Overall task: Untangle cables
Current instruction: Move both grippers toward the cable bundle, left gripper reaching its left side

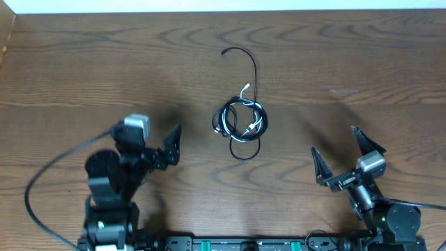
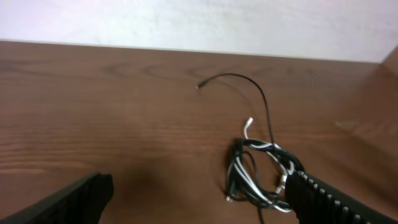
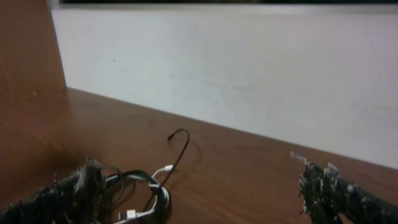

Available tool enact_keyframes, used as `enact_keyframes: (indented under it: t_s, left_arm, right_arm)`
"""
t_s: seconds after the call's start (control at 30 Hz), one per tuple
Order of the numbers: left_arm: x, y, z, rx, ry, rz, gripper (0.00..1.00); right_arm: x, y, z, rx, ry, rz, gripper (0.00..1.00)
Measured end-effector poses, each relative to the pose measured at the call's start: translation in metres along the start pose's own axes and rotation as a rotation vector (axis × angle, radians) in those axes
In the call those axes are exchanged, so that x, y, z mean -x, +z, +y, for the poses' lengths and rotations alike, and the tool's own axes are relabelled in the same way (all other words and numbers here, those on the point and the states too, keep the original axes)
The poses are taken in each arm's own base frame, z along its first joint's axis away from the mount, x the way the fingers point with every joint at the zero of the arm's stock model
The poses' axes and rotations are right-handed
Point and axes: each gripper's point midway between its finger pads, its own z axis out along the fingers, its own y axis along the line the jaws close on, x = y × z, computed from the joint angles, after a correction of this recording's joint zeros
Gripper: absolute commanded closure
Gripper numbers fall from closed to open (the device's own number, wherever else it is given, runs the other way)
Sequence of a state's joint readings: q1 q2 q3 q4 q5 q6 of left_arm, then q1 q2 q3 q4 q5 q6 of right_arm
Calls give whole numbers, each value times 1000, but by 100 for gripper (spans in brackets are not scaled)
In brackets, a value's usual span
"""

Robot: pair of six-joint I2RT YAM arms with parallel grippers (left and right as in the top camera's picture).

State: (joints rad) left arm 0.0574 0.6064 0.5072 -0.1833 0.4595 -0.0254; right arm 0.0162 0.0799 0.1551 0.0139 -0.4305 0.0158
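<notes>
The cables lie in a small tangled coil at mid-table: black cords wound with a shorter white one. One black tail curves away toward the far edge, and a white plug end sticks out of the coil. My left gripper is open and empty, left of the coil and apart from it. My right gripper is open and empty, to the coil's right and nearer the front. The coil shows in the left wrist view beside the right finger of the open jaws. It also shows in the right wrist view by the left finger of the open jaws.
The wooden table ends at a white wall along the far edge. A thick black arm wire loops out at the front left. The arm bases stand at the front edge.
</notes>
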Motion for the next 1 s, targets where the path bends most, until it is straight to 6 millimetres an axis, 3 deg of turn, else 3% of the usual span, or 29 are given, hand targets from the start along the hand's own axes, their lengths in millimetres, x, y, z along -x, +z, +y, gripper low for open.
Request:
enact_keyframes:
  t_s: [0.23, 0.33, 0.53, 0.73, 0.9, 1.0]
  left_arm:
    - [32, 14, -10, -65, -48, 109, 7]
    - [39, 24, -19, -103, -50, 157, 7]
    - [32, 54, -45, -192, -32, 290, 7]
    - [26, 87, -66, -243, -12, 499, 7]
    - [26, 115, -79, -302, 80, 602, 7]
    - [14, 130, -82, -348, 155, 631, 7]
  right_arm:
    - [14, 22, -3, 42, 54, 110, 1]
    - [17, 49, -6, 97, 107, 203, 1]
    - [2, 87, -9, 182, 236, 405, 1]
    - [-17, 109, -15, 240, 382, 637, 1]
    - [-15, 125, -26, 260, 415, 664, 1]
    - [-19, 127, -26, 268, 426, 673, 1]
